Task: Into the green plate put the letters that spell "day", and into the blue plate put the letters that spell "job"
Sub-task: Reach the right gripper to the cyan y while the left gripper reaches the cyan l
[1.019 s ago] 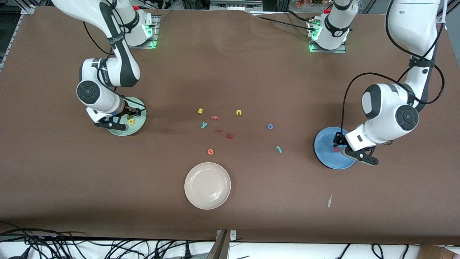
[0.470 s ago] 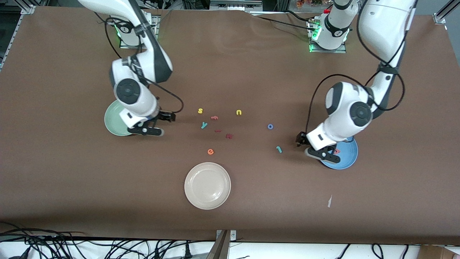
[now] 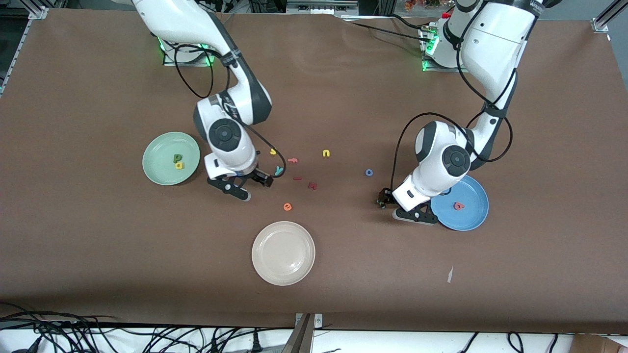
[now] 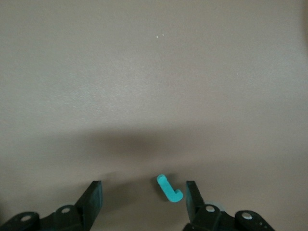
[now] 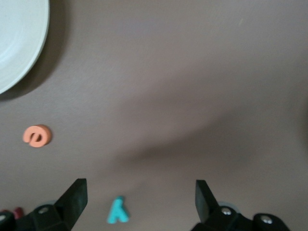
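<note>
Both arms have swung in from their plates toward the middle of the tabletop since the earlier frames, leaving the dark green "d" [image 3: 177, 158] and yellow "a" [image 3: 179, 165] lying in the green plate [image 3: 157, 169] toward the right arm's end, and the salmon "b" [image 3: 458, 206] in the blue plate [image 3: 475, 215] toward the left arm's end. Starting from the right arm's end: the right gripper [image 3: 251, 188] hangs with jaws spread wide and empty just beside the light blue "y" [image 3: 279, 170]; its wrist view shows the "y" [image 5: 117, 211] low between the open fingers, with the orange "e" [image 5: 36, 136] and the cream plate [image 5: 19, 43] off to one side. Midway along lie the spare letters, among them the yellow "s" [image 3: 273, 151] and the "u" [image 3: 326, 153]. Next comes the blue "o" [image 3: 369, 172], untouched. Then the left gripper [image 3: 392, 208], jaws likewise apart and holding nothing, sits over the teal "j" [image 4: 169, 188], which lies close to one finger rather than centred. To do this step well, I would centre each gripper over its letter first, descend until the tips nearly meet the tabletop, and close gently, since such thin foam could easily slip or tilt.
</note>
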`<state>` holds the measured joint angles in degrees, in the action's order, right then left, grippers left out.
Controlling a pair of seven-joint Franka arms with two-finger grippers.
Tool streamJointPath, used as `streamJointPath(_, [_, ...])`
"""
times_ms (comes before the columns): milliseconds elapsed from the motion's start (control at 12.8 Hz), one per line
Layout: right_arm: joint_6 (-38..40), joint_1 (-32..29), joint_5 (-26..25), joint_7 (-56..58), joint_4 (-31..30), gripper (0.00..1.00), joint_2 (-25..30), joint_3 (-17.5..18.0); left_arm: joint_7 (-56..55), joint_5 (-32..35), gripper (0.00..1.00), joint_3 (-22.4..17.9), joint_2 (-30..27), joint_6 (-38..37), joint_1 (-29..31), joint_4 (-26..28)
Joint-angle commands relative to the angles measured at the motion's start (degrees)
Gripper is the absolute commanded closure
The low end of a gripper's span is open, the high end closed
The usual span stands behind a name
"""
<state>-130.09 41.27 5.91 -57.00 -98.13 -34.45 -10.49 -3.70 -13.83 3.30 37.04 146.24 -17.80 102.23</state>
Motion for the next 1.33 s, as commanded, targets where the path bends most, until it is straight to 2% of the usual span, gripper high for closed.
streamJointPath(0, [-1.57,2.32,0.59,-8.28,1.71,0.08,-4.03,0.11,-2.71,-1.46,0.22,-0.4,1.37,-0.17,-2.06,-1.68])
streamJointPath(235, [-2.98,3.55,0.68,-11.21,0.93,0.08,-5.36,0.99,-4.73,-1.29,0.22,-0.49,2.34,0.18,-3.55,-1.68])
streamJointPath(627, [-3.5,5.13,1.12,-12.44,0.04,0.1,-5.8,1.17,-6.41,-0.85,0.29,-0.75,2.69,0.1,-4.17,-1.59])
streamJointPath(784, [-4.21,5.13,1.38,-13.14,-0.04,0.21,-5.89,1.17,-8.59,1.5,0.31,-1.54,2.69,0.1,-4.7,-1.59])
streamJointPath(1019, [-4.64,5.05,2.17,-14.54,-0.04,0.46,-5.89,1.17,-20.87,14.93,0.32,-1.46,3.04,-0.17,-5.49,-1.77])
streamJointPath(1254, [-5.88,5.14,3.67,-15.07,-0.22,0.46,-6.42,1.17,-23.02,17.08,0.32,-1.46,3.39,-0.08,-5.49,-1.77])
